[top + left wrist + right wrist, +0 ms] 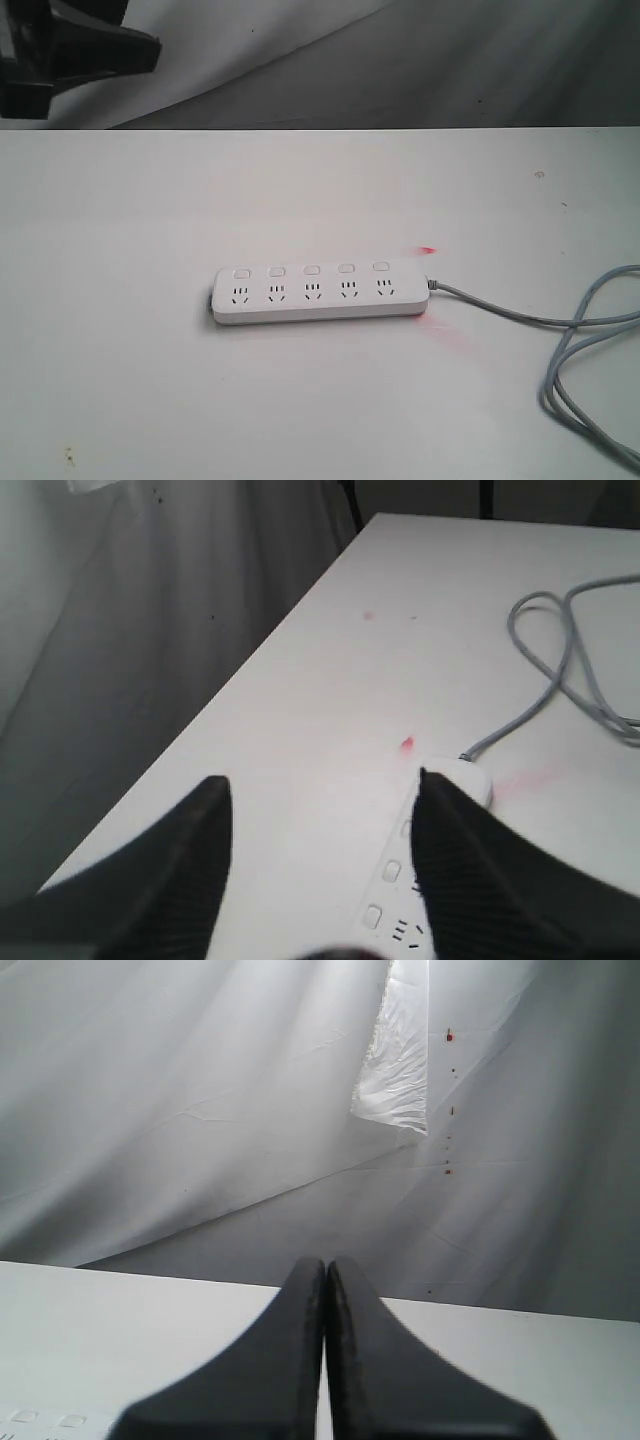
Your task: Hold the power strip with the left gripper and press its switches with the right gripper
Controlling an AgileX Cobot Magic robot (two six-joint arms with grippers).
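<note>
The white power strip (315,292) lies flat in the middle of the table, with its row of small switches (311,270) along the far side. A red glow shows at its cord end. In the left wrist view my left gripper (322,792) is open above the table. Nothing sits between its fingers (190,870), and one finger covers part of the power strip (392,910). My right gripper (325,1266) is shut on nothing, held above the table, with an edge of the power strip (40,1420) low in its view. Neither gripper touches the strip.
The strip's grey cord (570,330) runs off to the right and loops near the table's right edge. A grey cloth backdrop (400,60) hangs behind the table. A black part of the left arm (80,50) shows at the top left corner.
</note>
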